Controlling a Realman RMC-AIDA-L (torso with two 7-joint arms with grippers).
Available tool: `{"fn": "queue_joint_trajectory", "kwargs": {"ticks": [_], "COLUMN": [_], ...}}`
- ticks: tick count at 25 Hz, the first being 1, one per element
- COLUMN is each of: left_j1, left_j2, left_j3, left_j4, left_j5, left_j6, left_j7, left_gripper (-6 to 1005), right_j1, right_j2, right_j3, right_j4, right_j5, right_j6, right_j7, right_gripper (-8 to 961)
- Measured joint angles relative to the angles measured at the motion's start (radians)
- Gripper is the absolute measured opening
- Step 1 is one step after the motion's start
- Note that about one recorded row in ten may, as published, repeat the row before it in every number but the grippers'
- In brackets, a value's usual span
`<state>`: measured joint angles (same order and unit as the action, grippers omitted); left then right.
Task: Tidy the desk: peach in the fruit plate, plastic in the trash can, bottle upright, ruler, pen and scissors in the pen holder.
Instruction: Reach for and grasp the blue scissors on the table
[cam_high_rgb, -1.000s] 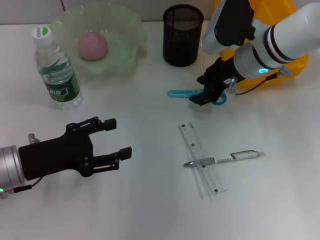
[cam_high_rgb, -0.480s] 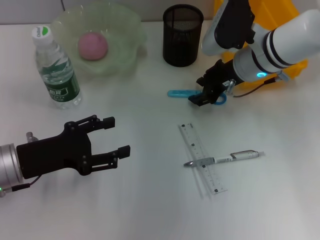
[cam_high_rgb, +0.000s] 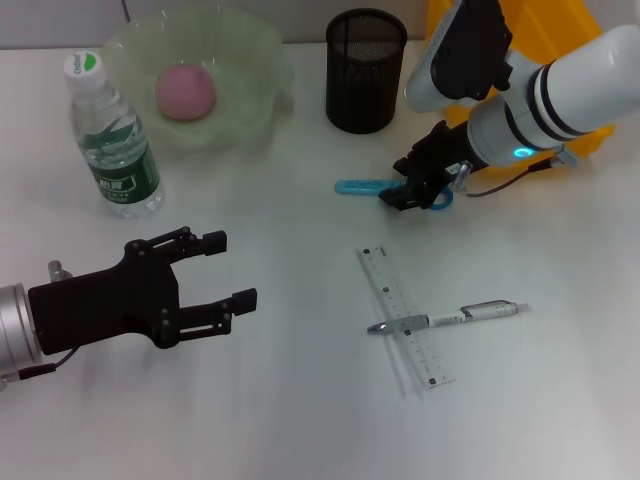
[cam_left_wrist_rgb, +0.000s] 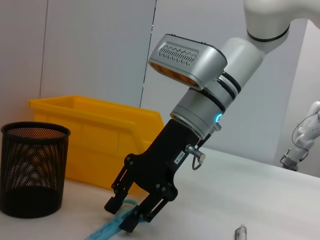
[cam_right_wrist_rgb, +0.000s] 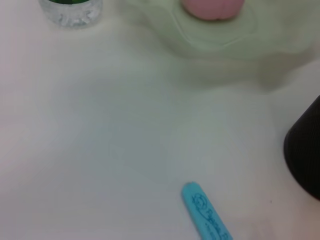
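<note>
Blue scissors (cam_high_rgb: 385, 188) lie between your right gripper (cam_high_rgb: 404, 193)'s parted fingers, arm angled down to the desk (cam_high_rgb: 300, 420). Your left gripper (cam_high_rgb: 228, 270) hovers level, fingers spread, gripping nothing.

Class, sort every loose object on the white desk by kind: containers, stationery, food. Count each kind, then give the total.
Containers: 4 (fruit plate, pen holder, trash can, bottle)
Stationery: 3 (scissors, ruler, pen)
Food: 1 (peach)
Total: 8
</note>
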<state>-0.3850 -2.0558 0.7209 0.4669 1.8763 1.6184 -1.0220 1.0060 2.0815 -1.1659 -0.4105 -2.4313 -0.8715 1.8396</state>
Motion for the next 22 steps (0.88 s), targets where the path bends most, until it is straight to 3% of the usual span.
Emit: {"fn": "queue_joint_trajectory", "kwargs": {"ticks": [13, 22], "left_j1": [0.0, 0.002], "left_j2": [-0.001, -0.002], "left_j3": [0.002, 0.0], "left_j4": [0.016, 0.023], "left_j5": [0.004, 0.001], "left_j6": [0.005, 0.022], "left_j7": [-0.001, -0.004], "left_gripper": [831, 831], "right_j1": [-0.003, -0.004], "right_j2": [0.0, -0.006], "right_j3": [0.0, 0.008], "right_j4": [0.022, 0.015], "right_j5": [0.003, 0.003], "right_j6": [0.026, -0.009], "right_j7": [0.006, 0.021], "right_gripper": [454, 356]}}
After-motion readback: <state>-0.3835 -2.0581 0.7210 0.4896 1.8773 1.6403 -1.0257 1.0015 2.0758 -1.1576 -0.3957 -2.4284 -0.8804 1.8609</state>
